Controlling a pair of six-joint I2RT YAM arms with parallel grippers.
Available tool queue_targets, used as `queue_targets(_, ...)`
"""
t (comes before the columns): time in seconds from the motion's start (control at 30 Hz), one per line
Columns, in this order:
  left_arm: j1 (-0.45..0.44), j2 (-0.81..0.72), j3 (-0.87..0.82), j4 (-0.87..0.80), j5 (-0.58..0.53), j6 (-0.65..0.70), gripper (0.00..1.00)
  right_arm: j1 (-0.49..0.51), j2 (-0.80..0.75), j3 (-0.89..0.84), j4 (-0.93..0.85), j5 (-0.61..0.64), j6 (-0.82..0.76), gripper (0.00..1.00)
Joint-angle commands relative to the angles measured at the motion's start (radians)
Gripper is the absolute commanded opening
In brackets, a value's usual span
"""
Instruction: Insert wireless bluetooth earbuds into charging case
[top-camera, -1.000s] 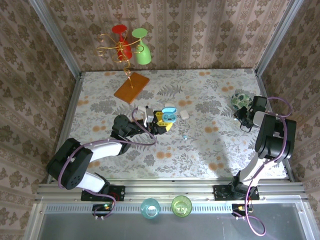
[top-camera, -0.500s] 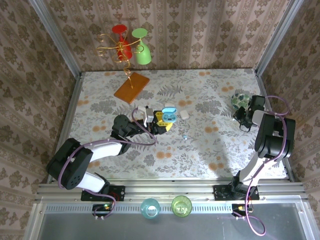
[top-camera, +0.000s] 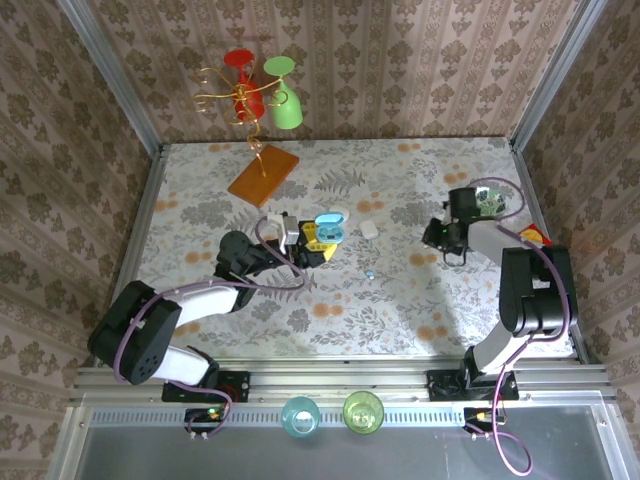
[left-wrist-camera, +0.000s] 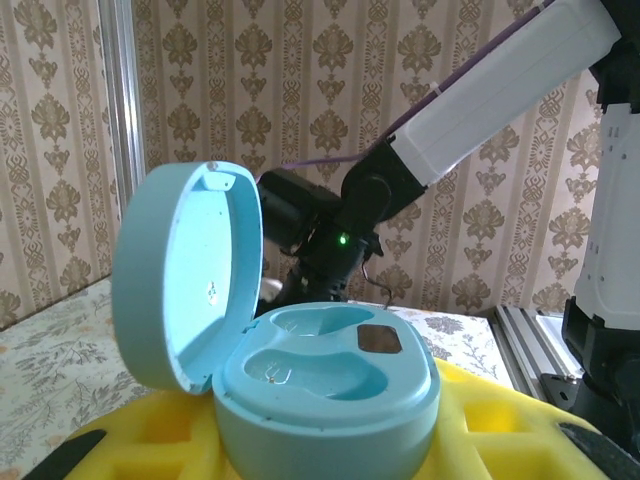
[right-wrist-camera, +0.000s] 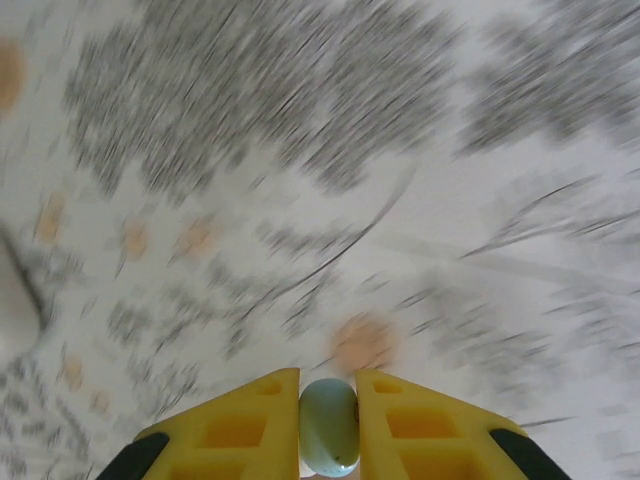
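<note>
The left gripper (top-camera: 320, 243) is clamped on the open blue charging case (left-wrist-camera: 330, 385). Well right of it, the right gripper (right-wrist-camera: 328, 395) pinches a pale blue earbud (right-wrist-camera: 328, 428) by a slim hold, so a quick swing could flick it out, or it could catch the lid (left-wrist-camera: 190, 280) and miss its well. Count: one blue case, two white cases, one just behind it and one right of it, one held earbud, one loose piece (top-camera: 370, 273) nearby.

Table (top-camera: 400, 300) covered in pale floral cloth, grey leaves and orange blotches. Brown damask wallpaper walls (top-camera: 400, 70) behind the table and on both its sides. Grey metal posts (top-camera: 110, 75) at the table's far corners. Aluminium rail (top-camera: 340, 378) along the table's near edge. Even light
</note>
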Motion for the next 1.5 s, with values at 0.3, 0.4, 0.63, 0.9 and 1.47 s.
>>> queue_targets(0.3,0.025,-0.04,-0.028,0.029,0.012,-0.003,0.25,0.193,0.014,-0.057,-0.024,0.078,0.047,0.21)
queue_targets(0.4,0.024,-0.04,-0.028,0.029,0.012,-0.006,0.26,0.193,0.013,-0.05,-0.038,0.059,0.043,0.24)
queue_targets(0.63,0.024,-0.034,-0.019,0.028,0.015,-0.017,0.25,0.189,0.0,-0.047,-0.058,-0.002,0.043,0.35)
queue_targets(0.9,0.023,-0.03,-0.006,0.028,0.026,-0.026,0.25,0.168,0.039,-0.016,-0.044,-0.054,0.045,0.37)
queue_targets(1.47,0.023,-0.02,-0.001,0.028,0.03,-0.025,0.25,0.162,0.057,-0.046,0.014,-0.122,0.075,0.28)
